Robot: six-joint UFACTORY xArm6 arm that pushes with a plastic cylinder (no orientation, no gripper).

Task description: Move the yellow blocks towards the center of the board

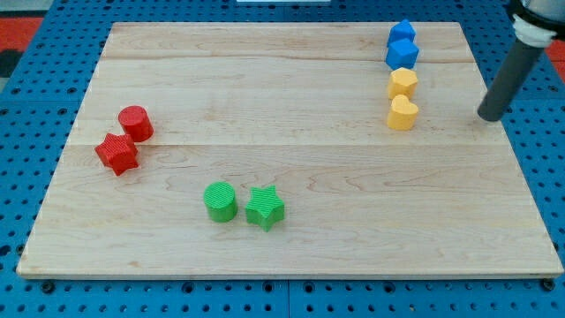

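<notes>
Far left: red cylinder touching red star, well away from my work, no issue. Next, bottom-centre: green cylinder just beside green star, below the board's middle, so prob. not in the push lane unless I overshoot downward.

Right side: a column of four, touching in a chain. Top to bottom: blue block, blue block, yellow hexagon-ish block, yellow heart. Both yellows sit near the right edge, far from centre, so task not yet done.

My tip sits right of the yellow heart, apart from it, touching nothing; it's a bare rod, no clamping. Placement makes sense IMO: being on the far side lets me shove leftward toward centre. Risk: blues touch the upper yellow, could drag along. Wooden board is open between yellows and centre.
</notes>
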